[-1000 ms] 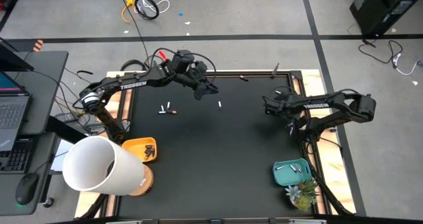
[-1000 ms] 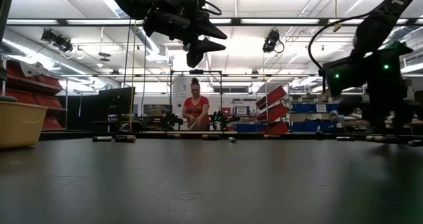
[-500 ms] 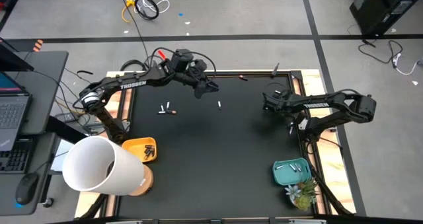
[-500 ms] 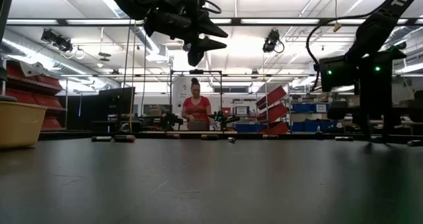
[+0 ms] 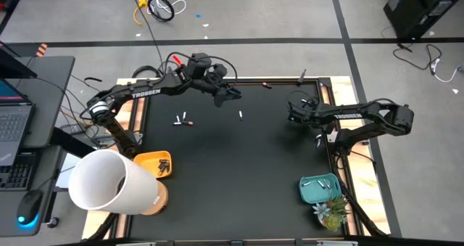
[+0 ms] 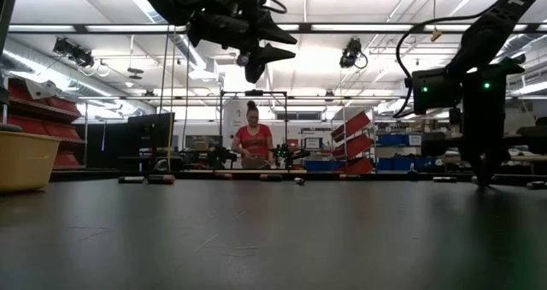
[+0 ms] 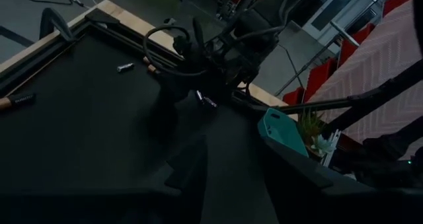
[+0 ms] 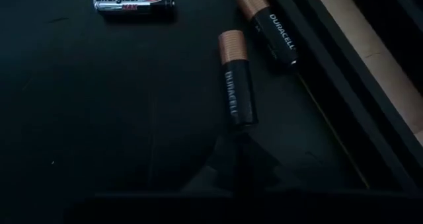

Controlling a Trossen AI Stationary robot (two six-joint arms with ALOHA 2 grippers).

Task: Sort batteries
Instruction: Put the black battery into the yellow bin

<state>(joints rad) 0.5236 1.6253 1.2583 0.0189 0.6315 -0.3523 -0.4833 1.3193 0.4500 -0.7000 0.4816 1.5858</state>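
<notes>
right wrist view: right gripper [image 8: 239,139], fingers clenched and empty, above two black copper-topped batteries [image 8: 236,86] and one silver battery [image 8: 134,1]; left gripper [image 5: 233,93] fingers parted, empty.

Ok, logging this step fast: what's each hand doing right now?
Left hand: open, holding nothing, raised above the mat's far side.
Right hand: closed, empty, near two copper-topped batteries by the mat's right edge.
</notes>
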